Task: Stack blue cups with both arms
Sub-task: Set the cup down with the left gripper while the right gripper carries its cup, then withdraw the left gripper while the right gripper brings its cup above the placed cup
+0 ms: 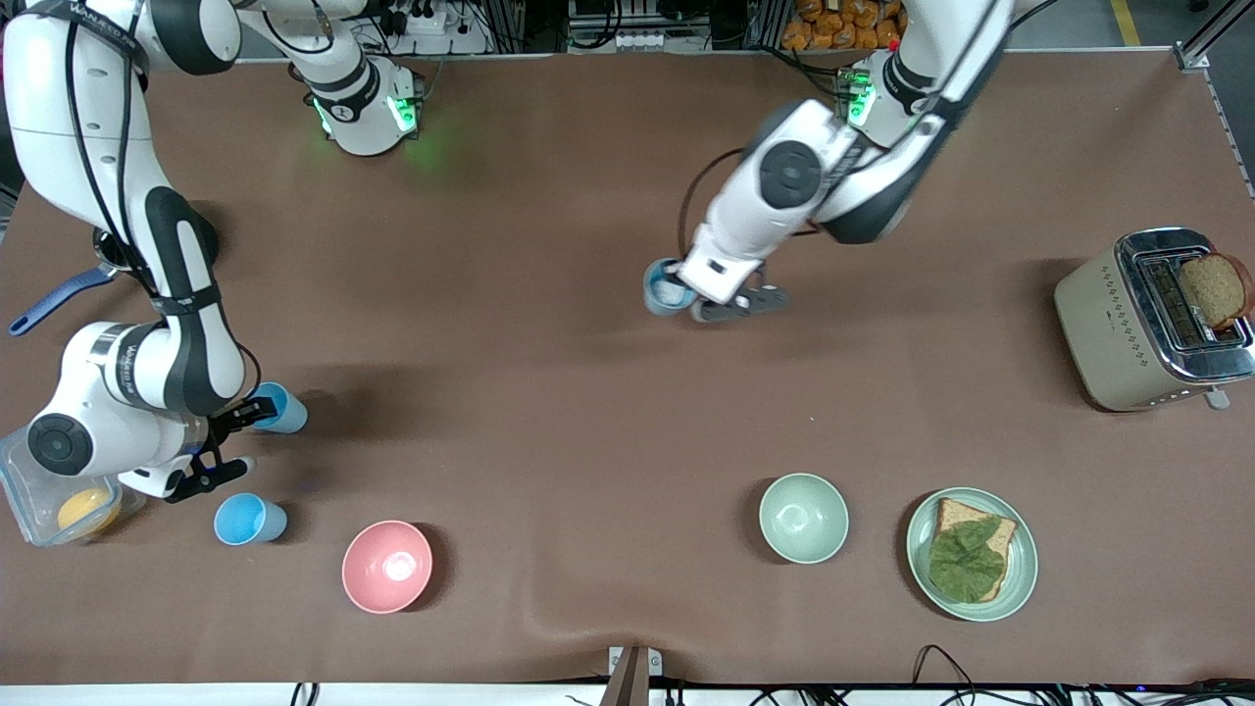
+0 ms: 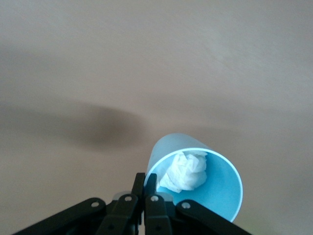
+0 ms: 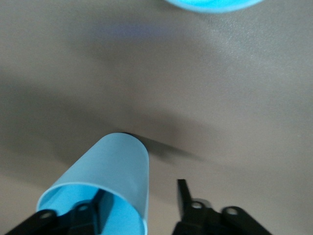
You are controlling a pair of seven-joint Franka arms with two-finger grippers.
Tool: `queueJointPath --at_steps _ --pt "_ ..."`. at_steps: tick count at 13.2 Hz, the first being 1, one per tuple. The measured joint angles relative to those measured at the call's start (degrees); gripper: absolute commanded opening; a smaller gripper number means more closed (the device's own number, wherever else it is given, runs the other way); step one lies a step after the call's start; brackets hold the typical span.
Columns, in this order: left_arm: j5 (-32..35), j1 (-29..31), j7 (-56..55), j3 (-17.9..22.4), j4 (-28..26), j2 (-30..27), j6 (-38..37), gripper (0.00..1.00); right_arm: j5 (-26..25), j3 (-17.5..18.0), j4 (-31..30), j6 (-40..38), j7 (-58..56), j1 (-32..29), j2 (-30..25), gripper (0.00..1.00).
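Observation:
My left gripper [image 1: 691, 294] is shut on the rim of a blue cup [image 1: 665, 289] at the table's middle. In the left wrist view the fingers [image 2: 157, 182] pinch the rim of that cup [image 2: 215, 188], which holds crumpled white paper [image 2: 186, 171]. My right gripper [image 1: 245, 438] is open at a second blue cup [image 1: 281, 408] near the right arm's end. In the right wrist view one finger is inside this cup [image 3: 112, 169] and the other finger [image 3: 182, 193] is outside it. A third blue cup [image 1: 250, 518] stands nearer the front camera; its rim shows in the right wrist view [image 3: 210, 4].
A pink bowl [image 1: 387, 566], a pale green bowl [image 1: 803, 517] and a plate [image 1: 1020, 574] with bread and lettuce lie along the near edge. A toaster [image 1: 1128, 324] stands at the left arm's end. A clear container [image 1: 29, 510] sits beside the right arm.

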Motion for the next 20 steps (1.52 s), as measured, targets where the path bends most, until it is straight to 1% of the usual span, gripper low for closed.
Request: queueJointPath --at_steps 2,4,6,7,8,9,10,11,13,15,17,20 --pt "5.99 -4.28 -9.59 0.15 3.84 4.99 2.05 0.00 -0.01 -0.03 0.00 0.20 -0.56 -0.01 0.19 0.00" --pt "13.87 -7.65 -18.65 0.25 9.29 11.23 2.11 0.00 -0.03 -0.04 0.05 0.27 -1.79 -0.02 0.19 0.00" --pt "20.09 -9.95 -24.28 0.51 12.40 16.42 2.11 0.00 -0.03 -0.02 0.27 0.33 -4.03 -0.01 0.19 0.00" --pt "21.60 -11.02 -25.50 1.11 13.00 18.16 2.11 0.02 -0.03 -0.02 0.46 0.33 -5.27 -0.01 0.16 0.00" --pt "22.02 -12.25 -26.04 2.08 13.36 19.32 2.09 0.46 -0.03 -0.01 0.73 0.33 -6.45 0.00 0.07 0.00" --pt "22.04 -13.36 -26.21 3.01 13.95 19.14 1.76 0.97 -0.03 -0.01 1.12 0.29 -7.64 0.01 -0.14 0.00" --pt "22.04 -14.66 -26.32 4.57 14.37 19.16 1.76 1.00 -0.03 0.03 1.45 0.21 -8.69 0.05 -0.61 0.00" --pt "22.04 -15.29 -26.41 5.67 14.66 19.22 1.77 1.00 -0.03 0.13 1.68 0.15 -9.64 0.15 -1.35 0.00" --pt "22.04 -15.27 -26.41 6.23 15.54 19.16 1.53 1.00 0.01 0.59 1.95 -0.56 -11.32 1.02 -3.37 0.00" --pt "22.04 -15.27 -26.42 6.22 16.70 18.18 -0.38 1.00 0.08 1.17 2.05 -2.31 -11.75 3.71 -5.68 0.00" --pt "22.03 -15.22 -26.49 6.21 17.47 15.62 -3.73 1.00 0.46 1.51 2.20 -3.52 -11.67 8.34 -7.91 0.00" --pt "21.70 -14.23 -26.64 6.25 18.10 9.19 -11.67 1.00 2.68 1.59 2.23 -5.45 -11.44 14.91 -10.04 0.00"
